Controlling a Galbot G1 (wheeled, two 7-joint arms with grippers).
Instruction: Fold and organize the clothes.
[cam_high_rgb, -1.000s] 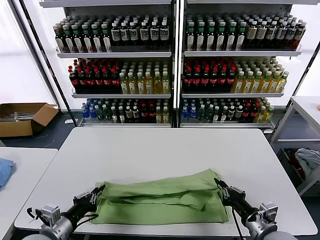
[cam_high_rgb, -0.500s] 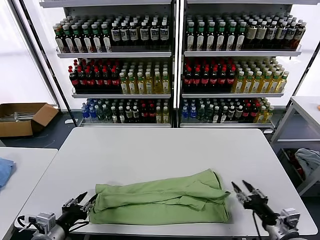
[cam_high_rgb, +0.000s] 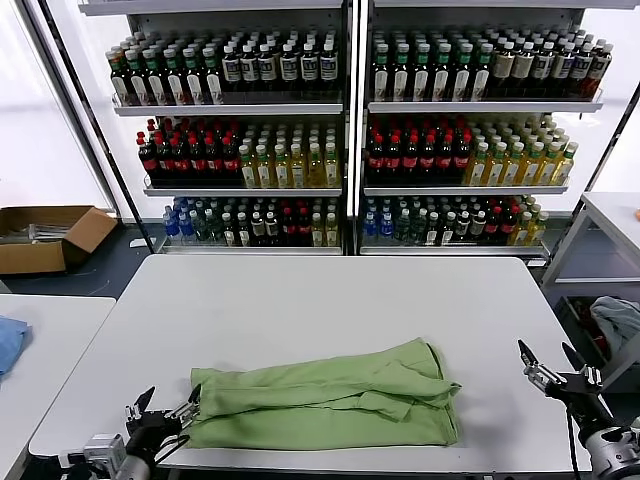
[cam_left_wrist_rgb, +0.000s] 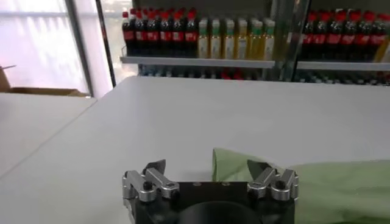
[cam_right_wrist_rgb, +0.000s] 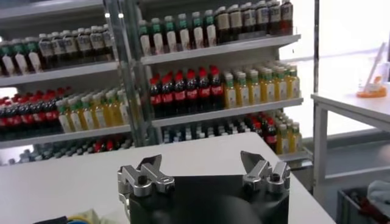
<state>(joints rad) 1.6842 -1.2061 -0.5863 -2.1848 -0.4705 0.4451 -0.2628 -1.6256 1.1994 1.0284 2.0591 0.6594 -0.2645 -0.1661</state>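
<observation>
Head view: I see the green shirt (cam_high_rgb: 325, 395) lying folded into a long band along the near edge of the white table (cam_high_rgb: 330, 300), about midway between its two near corners.
What has changed: a second ago both my hands were clamped on the two ends of the band; now both have let go and drawn back off it.
Left hand: the left hand (cam_high_rgb: 160, 415) is released, fingers spread, low at the near left edge of the table, just beside the shirt's left end; I cannot tell whether a fingertip brushes the cloth.
Right hand: the right hand (cam_high_rgb: 555, 372) is released too, fingers wide, just inside the table's right edge and well apart from the shirt.
Left wrist view: a corner of the green cloth shows just beyond the spread fingers, nothing between them.
Right wrist view: the white table top, a side table and shelves of bottles (cam_right_wrist_rgb: 207, 91) beyond the spread fingers, nothing held.
Meaning for the task: I judge this lengthwise fold laid down and finished; the band looks too long, so a crosswise fold probably comes next.
Look of the shirt: light green, soft, layered, with rumpled creases toward the right end and a fairly straight near hem.
</observation>
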